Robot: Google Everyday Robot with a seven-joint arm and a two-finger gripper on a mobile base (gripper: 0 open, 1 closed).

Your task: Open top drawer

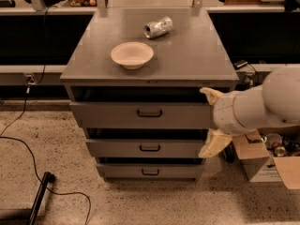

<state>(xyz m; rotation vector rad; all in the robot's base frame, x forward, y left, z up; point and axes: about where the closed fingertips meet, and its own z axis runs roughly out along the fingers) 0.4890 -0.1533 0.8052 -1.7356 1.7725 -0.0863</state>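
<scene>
The top drawer (108, 115) is the widest grey metal drawer front, just under the cabinet top, with a small black bar handle (149, 113) at its centre. A dark gap shows above its front. My gripper (211, 121) is open, on a cream-white arm that comes in from the right. It hangs in front of the right end of the top drawer, to the right of the handle and apart from it. One finger (209, 95) points up near the cabinet top's edge and the other finger (213, 146) points down over the middle drawer.
A cream bowl (132, 55) and a crushed can (158, 27) lie on the cabinet top (197, 55). The middle drawer (117, 148) and bottom drawer (122, 171) sit below. A cardboard box (262, 158) stands at the right, and a black cable (28, 149) and pole (40, 196) lie on the floor at the left.
</scene>
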